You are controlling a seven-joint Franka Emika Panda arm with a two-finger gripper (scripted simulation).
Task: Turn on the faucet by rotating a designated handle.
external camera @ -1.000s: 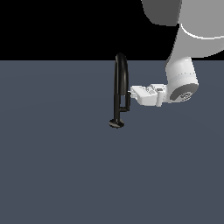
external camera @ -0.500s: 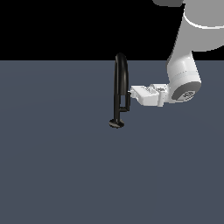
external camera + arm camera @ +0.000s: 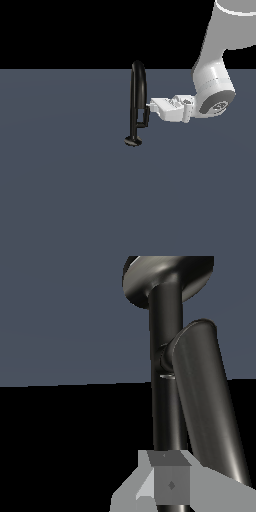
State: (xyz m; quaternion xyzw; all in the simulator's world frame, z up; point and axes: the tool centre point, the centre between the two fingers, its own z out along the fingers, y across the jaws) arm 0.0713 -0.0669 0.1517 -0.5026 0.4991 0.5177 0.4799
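The faucet (image 3: pixel 135 102) stands upright on the grey floor (image 3: pixel 60 200), unchanged in position from the earlier frames. The handle (image 3: pixel 145 116) hangs beside the stem on the exterior view's right, joined by a short stub. The gripper (image 3: pixel 149 105) remains level at the handle's upper end; whether the fingers are spread or closed cannot be determined. The arm (image 3: pixel 215 75) has shifted slightly rightward and stands more upright.
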